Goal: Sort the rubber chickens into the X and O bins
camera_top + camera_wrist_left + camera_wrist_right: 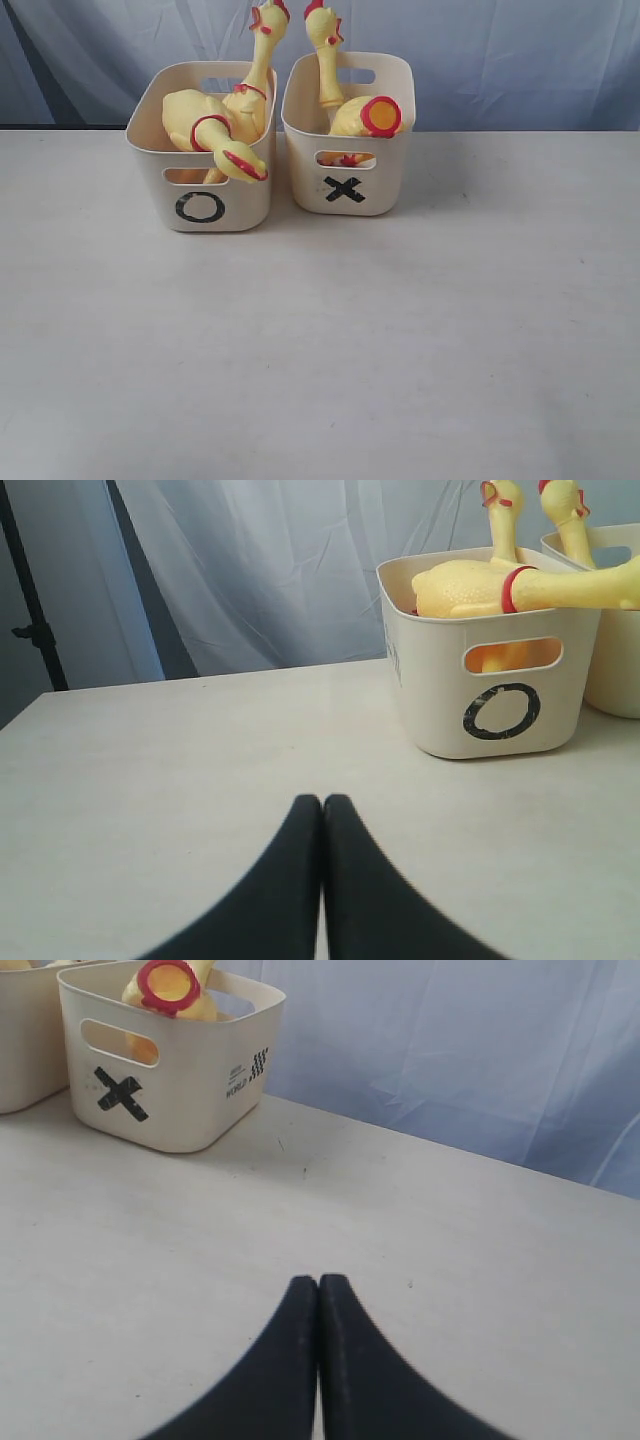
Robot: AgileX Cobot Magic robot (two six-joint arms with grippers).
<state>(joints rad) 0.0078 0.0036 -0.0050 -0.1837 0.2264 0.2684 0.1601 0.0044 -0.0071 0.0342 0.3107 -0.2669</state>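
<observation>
Exterior view: the O bin [200, 205] and X bin [345, 190] stand side by side at the back of the table [320, 350]. Rubber chickens [205, 118] sit in both, necks poking up, and neither arm shows. Left wrist view: here is the left gripper [322, 815], tips pressed together, empty, well apart from the O bin. Right wrist view: the right gripper [318, 1295] is likewise closed on nothing, and only here does small print show on the X bin's side wall.

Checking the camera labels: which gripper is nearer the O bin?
Left. The left gripper has the O bin ahead with nothing between. The right gripper faces the X bin, and the O bin stands on that bin's left side.
</observation>
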